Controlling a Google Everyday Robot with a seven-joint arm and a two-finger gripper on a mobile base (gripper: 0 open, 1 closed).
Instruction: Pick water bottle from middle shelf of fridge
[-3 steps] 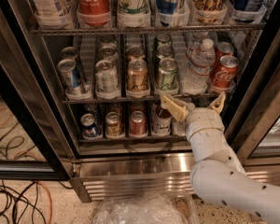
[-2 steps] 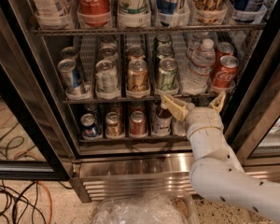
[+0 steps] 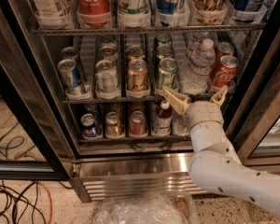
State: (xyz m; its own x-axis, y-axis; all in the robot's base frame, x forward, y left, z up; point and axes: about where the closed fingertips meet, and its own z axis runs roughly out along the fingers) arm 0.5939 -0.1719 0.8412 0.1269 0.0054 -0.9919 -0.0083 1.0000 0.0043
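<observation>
In the fridge (image 3: 130, 169), the water bottle (image 3: 198, 66) stands on the middle shelf (image 3: 112, 100), toward its right end. Four rows of cans (image 3: 137, 76) stand to its left and a pair of cans (image 3: 225, 69) to its right. The pincer (image 3: 196, 95) sits at the shelf's front rail, just below and before the bottle, with its fingers spread wide. A small bottle (image 3: 163, 118) stands on the shelf beneath, left of the arm (image 3: 214, 157).

Between cans (image 3: 224, 72), water bottle (image 3: 198, 66) above hand (image 3: 195, 94)
</observation>
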